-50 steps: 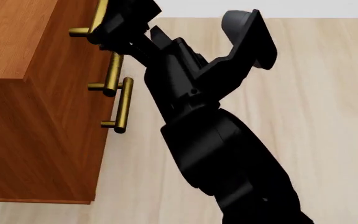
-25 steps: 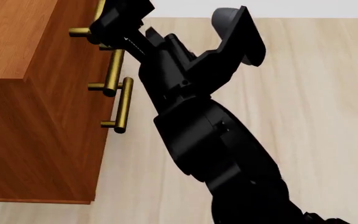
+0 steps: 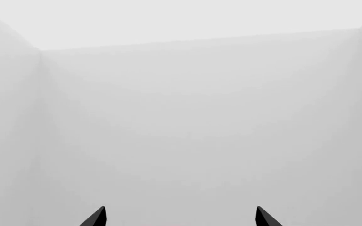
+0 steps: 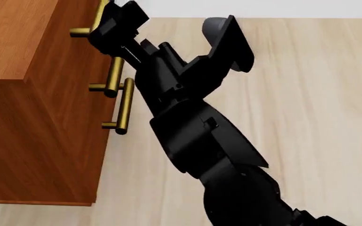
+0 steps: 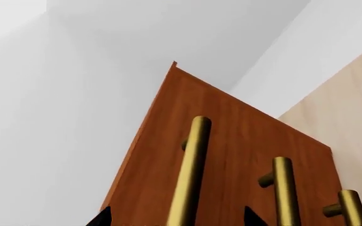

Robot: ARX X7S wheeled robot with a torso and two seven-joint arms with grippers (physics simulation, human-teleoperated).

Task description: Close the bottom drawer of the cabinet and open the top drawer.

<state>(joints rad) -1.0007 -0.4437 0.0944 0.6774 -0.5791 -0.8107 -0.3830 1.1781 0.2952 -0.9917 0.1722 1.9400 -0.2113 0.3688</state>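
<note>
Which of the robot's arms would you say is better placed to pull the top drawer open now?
The right. Its gripper is at the cabinet front, and its wrist view shows the top drawer's brass handle running between open fingertips. The left gripper faces only blank wall, no drawer in sight.

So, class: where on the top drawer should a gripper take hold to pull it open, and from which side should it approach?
Grip the top drawer by its brass bar handle, near mid-length between the posts. Come straight at the cabinet front, one finger on each side of the bar. The bar stands off the wood on posts, leaving room behind it. The right gripper is already just in front of it, open.
</note>
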